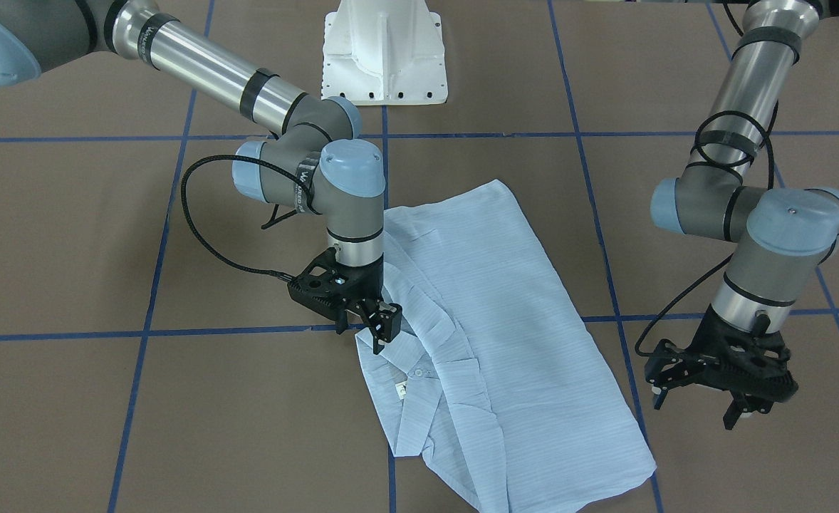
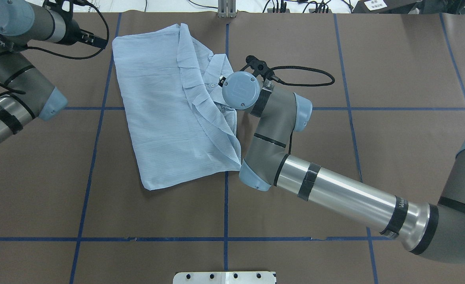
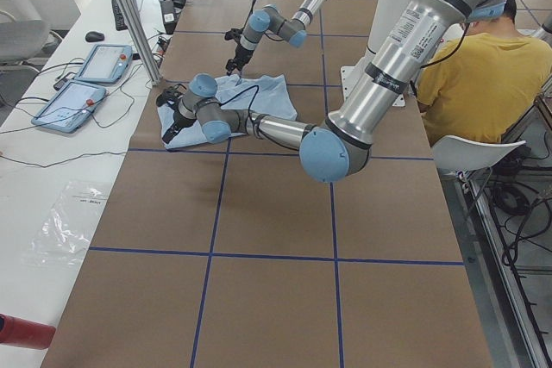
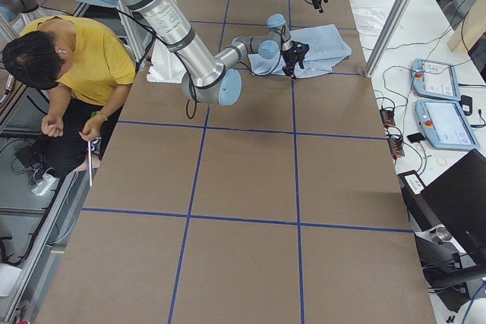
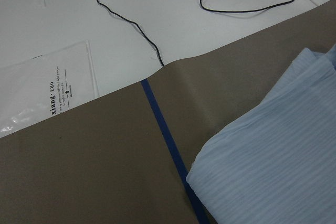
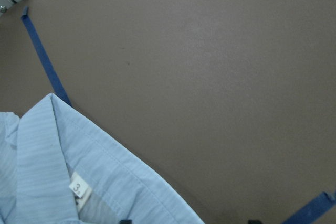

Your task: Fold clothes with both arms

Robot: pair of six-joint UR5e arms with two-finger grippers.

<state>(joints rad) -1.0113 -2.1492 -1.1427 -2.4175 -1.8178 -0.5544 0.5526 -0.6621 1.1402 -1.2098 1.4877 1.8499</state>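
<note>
The light blue striped shirt (image 1: 512, 320) lies folded into a long rectangle on the brown table, with its collar and buttons on the side toward my right arm. It also shows in the overhead view (image 2: 157, 110). My right gripper (image 1: 373, 331) is open and hovers just over the shirt's collar-side edge. The right wrist view shows the collar (image 6: 58, 161) with a small size label (image 6: 79, 188), and nothing sits between the jaws. My left gripper (image 1: 697, 407) is open and empty. It hangs above bare table beside the shirt's other long edge (image 5: 262, 166).
The white pedestal base (image 1: 384, 57) stands behind the shirt. Blue tape lines (image 1: 142, 333) cross the table. Teach pendants (image 3: 86, 84) and a plastic bag (image 5: 47, 87) lie on the white bench beyond the table edge. A person in yellow (image 4: 76, 58) sits beside the robot.
</note>
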